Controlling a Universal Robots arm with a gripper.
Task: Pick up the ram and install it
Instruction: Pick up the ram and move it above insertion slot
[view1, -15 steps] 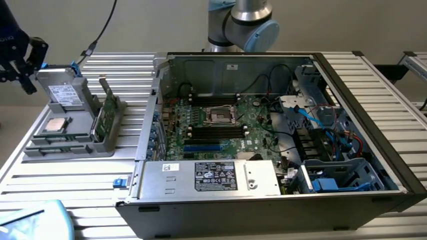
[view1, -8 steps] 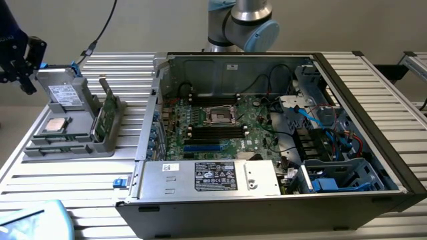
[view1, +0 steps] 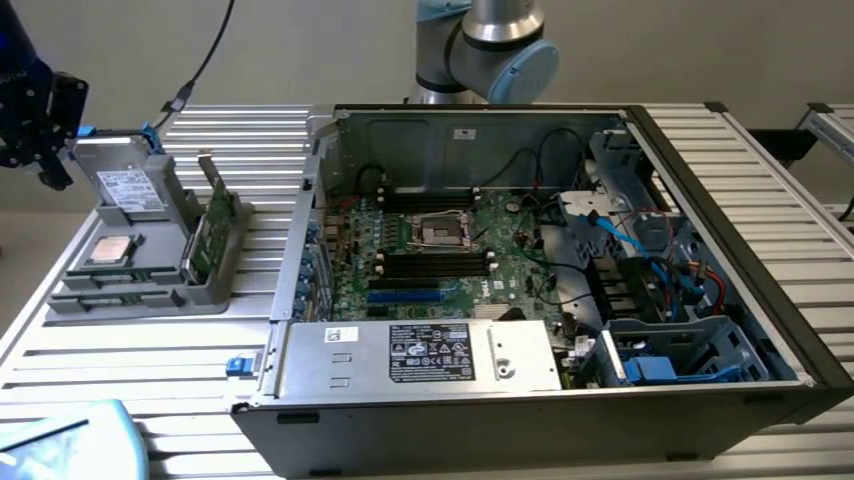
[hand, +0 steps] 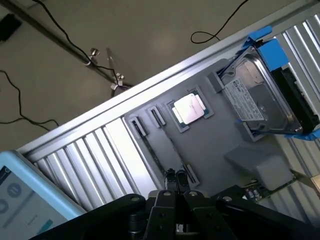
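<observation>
Clenched shut and gripping nothing, my black two-fingered gripper (view1: 54, 170) hangs at the upper left of the exterior view, just beyond the far end of the grey plastic parts tray (view1: 154, 240) that sits on the ribbed metal table (view1: 120, 350). From my wrist I look down on that tray, with my fingertips (hand: 171, 176) pressed together over the end of its long narrow grooves. The ram (view1: 118, 297), a thin green circuit-board stick, seems to lie along the tray's near edge at the lower left of the exterior view, though I cannot make out its chips. Other parts sit in the same tray: a silver hard drive in a blue bracket (view1: 130, 188), a square silver processor chip (view1: 111, 250) and a wide green expansion card (view1: 211, 235) standing on edge. Across the centre and right of the exterior view lies the open black computer case (view1: 441, 140), with its green motherboard (view1: 494, 270) exposed. The long black memory slots (view1: 427, 263) beside the processor socket look empty, as far as I can tell. I judge the task barely begun: the stick is not grasped, not lifted and not seated, so both picking and installing are left.
</observation>
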